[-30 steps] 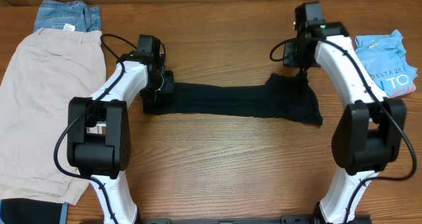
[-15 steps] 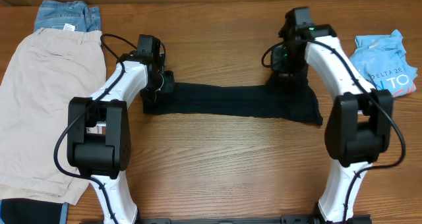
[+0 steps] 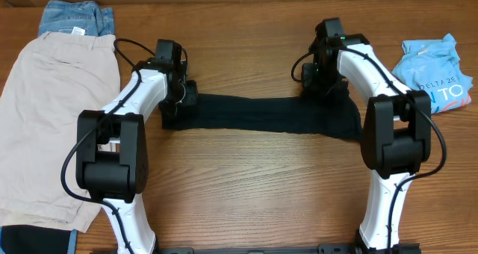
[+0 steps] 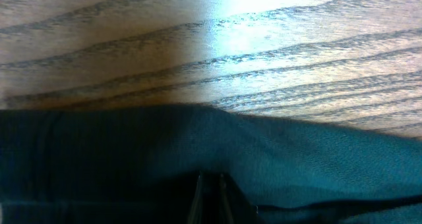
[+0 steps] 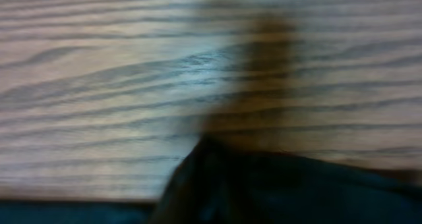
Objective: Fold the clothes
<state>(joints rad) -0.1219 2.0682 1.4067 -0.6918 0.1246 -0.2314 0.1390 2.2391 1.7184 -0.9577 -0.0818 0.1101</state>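
**Five pieces of clothing, two arms, one tabletop**

One wooden tabletop carries everything. Two robot arms reach over it, one left arm and one right arm, both white with black joints.

The clothing comes to five separate pieces, one of each kind:
- one black garment
- one pair of beige shorts
- one blue denim piece
- one light-blue printed tee
- one dark piece of fabric, cut off by the lower left corner, with too little showing to tell what it is

The two wrist views add nothing to the tally: each shows a single black cloth lying on wood.
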